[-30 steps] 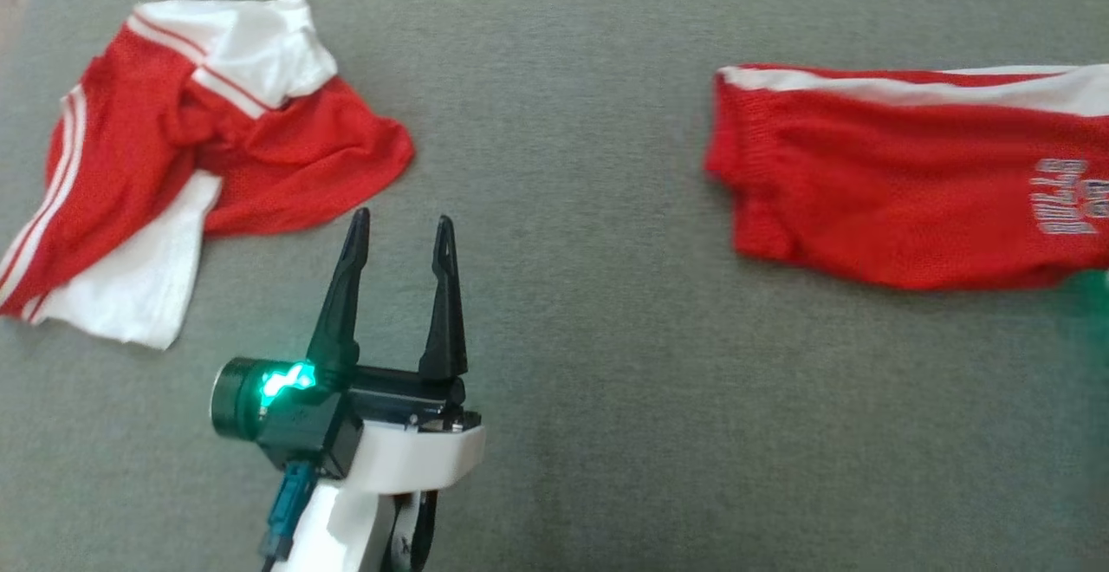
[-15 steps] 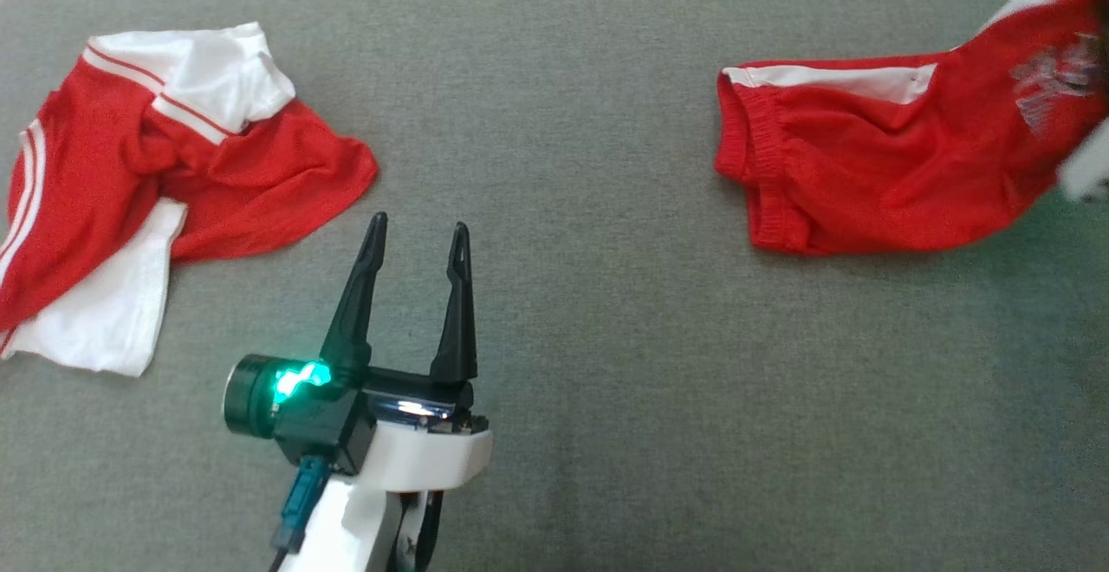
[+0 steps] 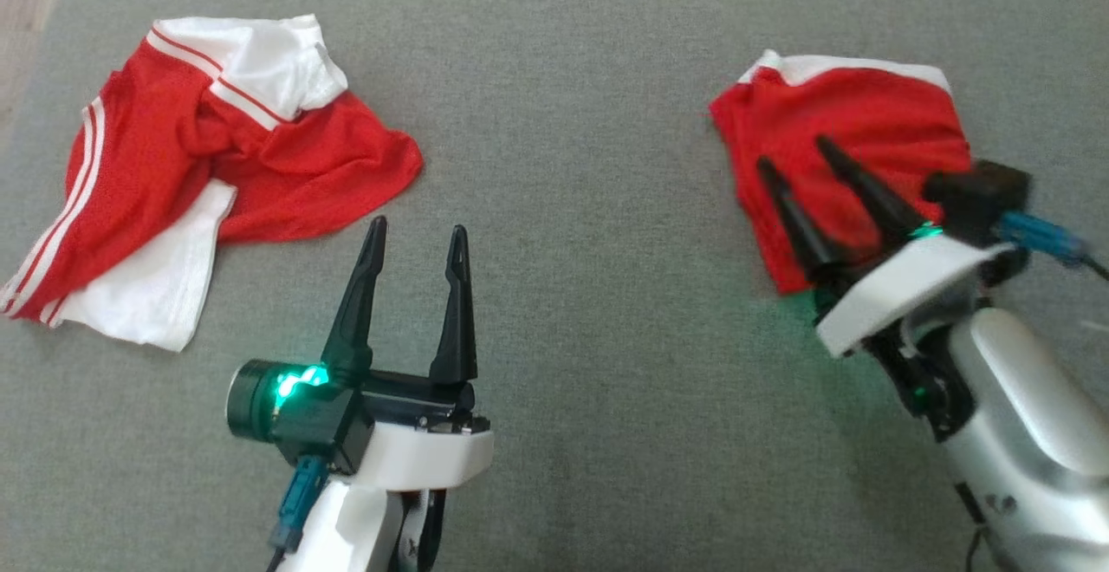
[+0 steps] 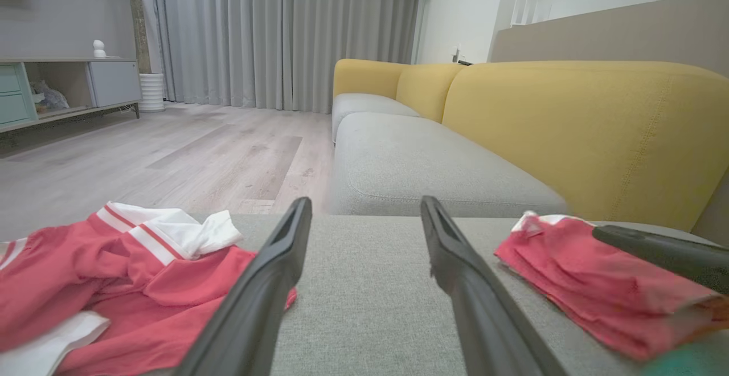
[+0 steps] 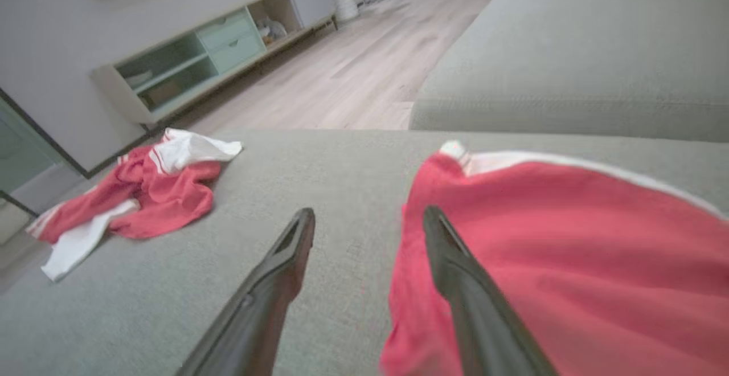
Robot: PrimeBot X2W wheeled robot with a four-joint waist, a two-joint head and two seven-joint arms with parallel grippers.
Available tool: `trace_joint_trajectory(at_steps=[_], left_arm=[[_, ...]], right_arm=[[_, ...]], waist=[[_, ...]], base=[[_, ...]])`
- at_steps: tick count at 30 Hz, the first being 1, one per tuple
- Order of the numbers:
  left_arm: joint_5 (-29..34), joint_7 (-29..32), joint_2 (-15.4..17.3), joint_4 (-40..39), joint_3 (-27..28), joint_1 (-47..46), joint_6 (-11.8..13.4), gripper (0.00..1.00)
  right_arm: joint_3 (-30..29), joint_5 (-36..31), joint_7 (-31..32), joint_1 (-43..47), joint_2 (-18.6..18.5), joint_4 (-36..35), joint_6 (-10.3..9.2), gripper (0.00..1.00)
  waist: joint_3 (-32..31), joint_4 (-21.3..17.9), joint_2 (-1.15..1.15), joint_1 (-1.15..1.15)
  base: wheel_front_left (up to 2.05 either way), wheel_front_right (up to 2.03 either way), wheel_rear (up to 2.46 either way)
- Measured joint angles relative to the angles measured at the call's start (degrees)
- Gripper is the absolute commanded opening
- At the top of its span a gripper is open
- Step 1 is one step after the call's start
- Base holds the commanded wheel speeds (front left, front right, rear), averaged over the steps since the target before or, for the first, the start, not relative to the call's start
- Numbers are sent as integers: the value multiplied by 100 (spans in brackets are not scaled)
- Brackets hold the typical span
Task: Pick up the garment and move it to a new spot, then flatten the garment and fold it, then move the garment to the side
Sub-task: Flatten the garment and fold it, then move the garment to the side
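Crumpled red-and-white mesh jersey (image 3: pixel 208 165): lies on the grey fabric cushion (image 3: pixel 589 208), ahead and to the left of the left gripper (image 3: pixel 417 227). Left gripper: fingers spread, grasping nothing, over bare cushion. Folded red mesh shorts with white trim (image 3: pixel 866 113): lie on the cushion beneath the right gripper (image 3: pixel 792 151). Right gripper: fingers spread, nothing clamped, positioned over the shorts' left part; contact cannot be determined.
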Motion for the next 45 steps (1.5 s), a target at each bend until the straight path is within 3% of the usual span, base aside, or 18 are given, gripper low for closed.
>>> trace_joint_trajectory(at_steps=[7, 15, 24, 35, 45], left_arm=[[2, 0, 0, -36, 99, 121, 21, 100], [11, 0, 1, -144, 274, 396, 12, 100], [46, 0, 3, -189, 503, 1037, -21, 100], [134, 0, 12, -167, 911, 2049, -29, 100], [296, 0, 16, -57, 993, 2100, -130, 100]], right_arm=[[-1149, -220, -591, 376, 2, -564, 0, 100], [-2026, -580, -1170, 1308, -85, -487, 0, 100], [-1658, -1132, -1521, 2049, 22, -285, 0, 100], [-1508, -1720, -1521, 2826, 575, -294, 0, 100], [-1553, -1867, -1521, 2885, 700, -299, 0, 100]], waist=[[-189, -41, 0, 0], [-426, -222, 0, 0], [-859, -380, 0, -1], [-1568, -628, 0, -2], [-1698, -676, 0, 0]], base=[[0, 0, 0], [0, 0, 0], [0, 0, 0], [0, 0, 0], [0, 0, 0]])
